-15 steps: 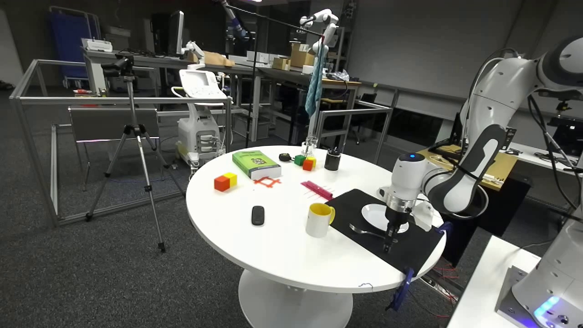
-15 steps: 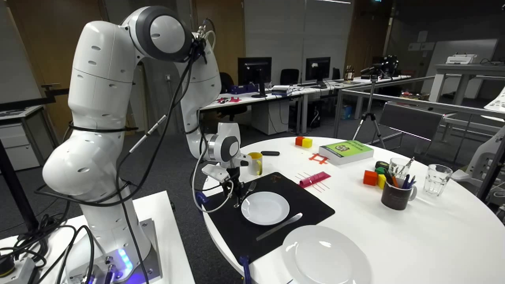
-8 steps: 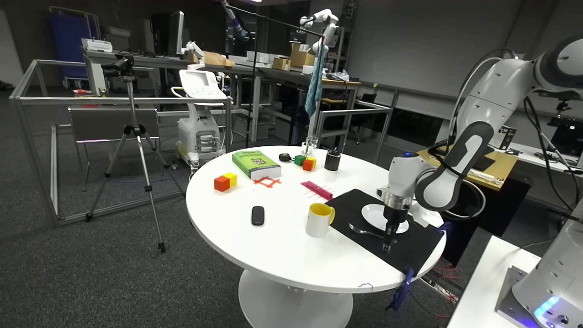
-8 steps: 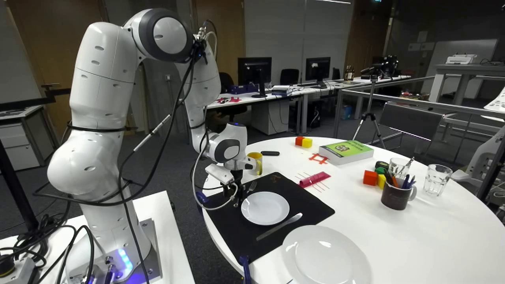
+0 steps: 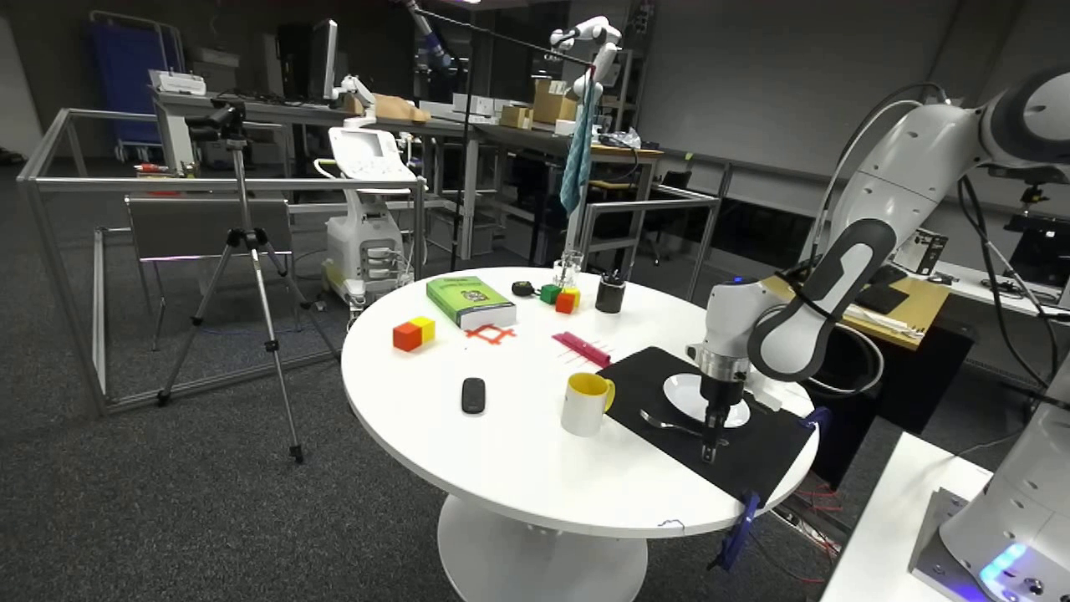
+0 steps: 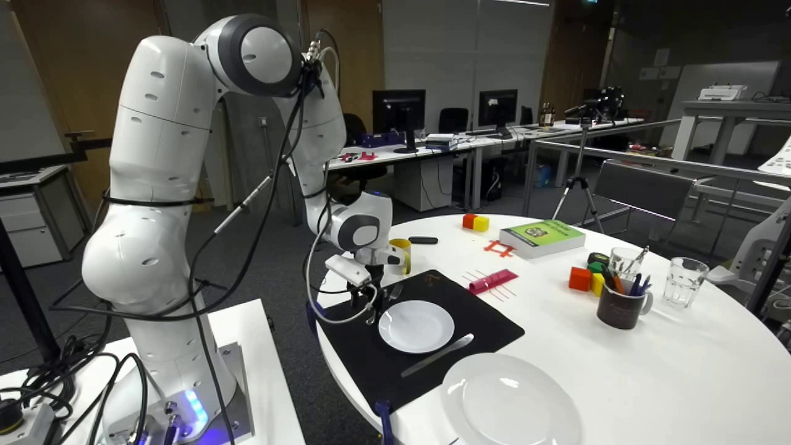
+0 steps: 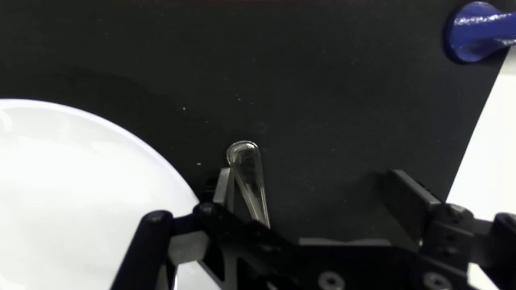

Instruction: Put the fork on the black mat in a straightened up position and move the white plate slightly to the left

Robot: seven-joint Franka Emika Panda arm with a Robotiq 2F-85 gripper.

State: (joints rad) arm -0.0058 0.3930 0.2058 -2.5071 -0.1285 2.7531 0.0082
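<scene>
The fork (image 5: 667, 425) lies on the black mat (image 5: 642, 374) beside the white plate (image 6: 415, 326), slanted toward the plate's rim. Low over the fork's handle end, my gripper (image 7: 311, 173) is open, its fingers wide apart. In the wrist view the handle of the fork (image 7: 249, 171) lies inside the gap, close against the finger on the plate side; whether they touch I cannot tell. The rest of the fork is hidden there by the gripper. At the left of that view the white plate (image 7: 76, 173) sits flat, next to the same finger.
A knife (image 6: 437, 355) rests on the mat past the plate, and a larger white plate (image 6: 510, 402) stands beyond the mat's edge. Near the fork's tines is a yellow-and-white mug (image 5: 585, 405). Blue clamps (image 7: 475, 34) hold the table edge by the mat.
The hand has swung toward the mug side and become more upright, while the fingertips have barely moved. Any shift of fork or plate is too small to be sure of.
</scene>
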